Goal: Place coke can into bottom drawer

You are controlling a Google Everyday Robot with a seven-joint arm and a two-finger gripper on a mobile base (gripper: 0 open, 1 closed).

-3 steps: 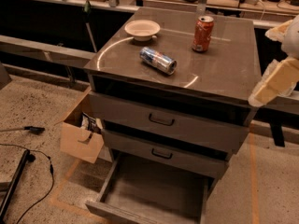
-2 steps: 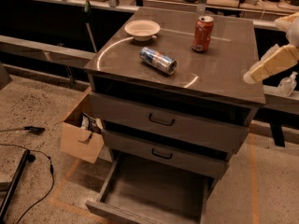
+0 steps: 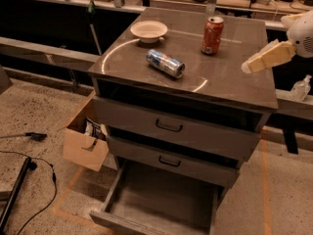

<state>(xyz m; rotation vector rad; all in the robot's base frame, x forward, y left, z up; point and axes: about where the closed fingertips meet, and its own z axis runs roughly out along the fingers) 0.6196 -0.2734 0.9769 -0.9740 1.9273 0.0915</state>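
While the coke can [image 3: 212,35] stands upright, the pincer [image 3: 250,65] (grip unreadable) hovers apart.

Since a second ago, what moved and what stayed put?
The hand drew closer to the coke can, taking hold of nothing. The coke can still stands upright, the blue-and-silver can still lies on its side, the bowl has not moved, and the bottom drawer is still open.

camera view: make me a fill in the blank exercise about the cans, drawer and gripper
The coke can stands ____ on the cabinet top.
The blue-and-silver can lies on its ____.
Of the three drawers, only the bottom drawer is ____.
The gripper hovers to the picture's ____ of the coke can.
Missing: upright; side; open; right.
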